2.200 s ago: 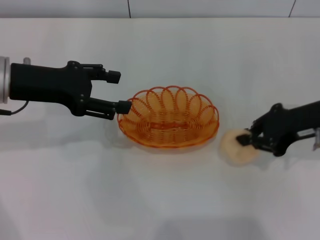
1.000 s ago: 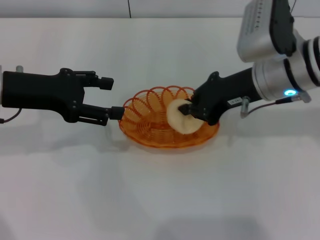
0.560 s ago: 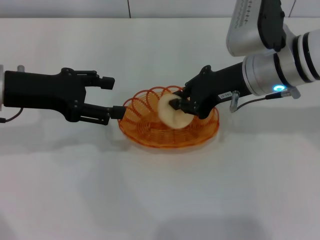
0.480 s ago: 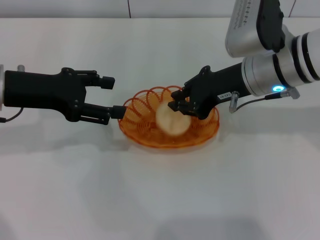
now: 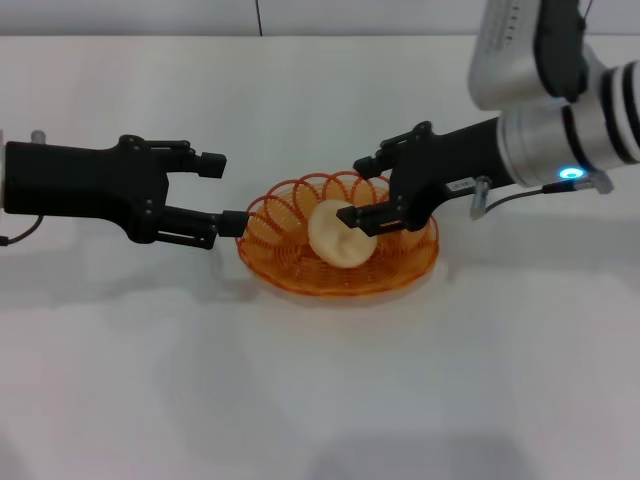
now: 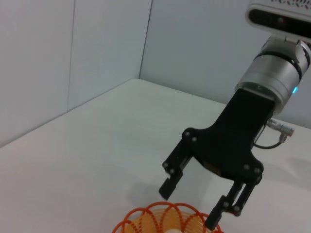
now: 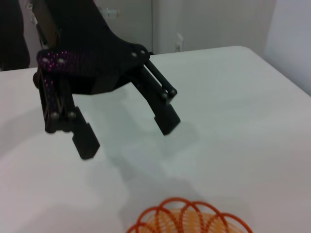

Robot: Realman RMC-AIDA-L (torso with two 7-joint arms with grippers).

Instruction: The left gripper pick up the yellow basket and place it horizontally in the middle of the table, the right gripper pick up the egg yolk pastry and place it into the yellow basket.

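Note:
The yellow basket lies level in the middle of the white table. The egg yolk pastry rests inside it, leaning toward the far side. My right gripper is open just above and right of the pastry, its lower finger close over it. My left gripper is open and empty just left of the basket's rim. The left wrist view shows the right gripper open over the basket rim. The right wrist view shows the left gripper open beyond the basket rim.
The right arm's silver-white segment reaches in from the upper right. The table's far edge meets a pale wall at the back.
The right gripper carried the pastry from the table's right side over the basket, then opened. The pastry dropped into the basket. The left gripper stayed beside the basket.

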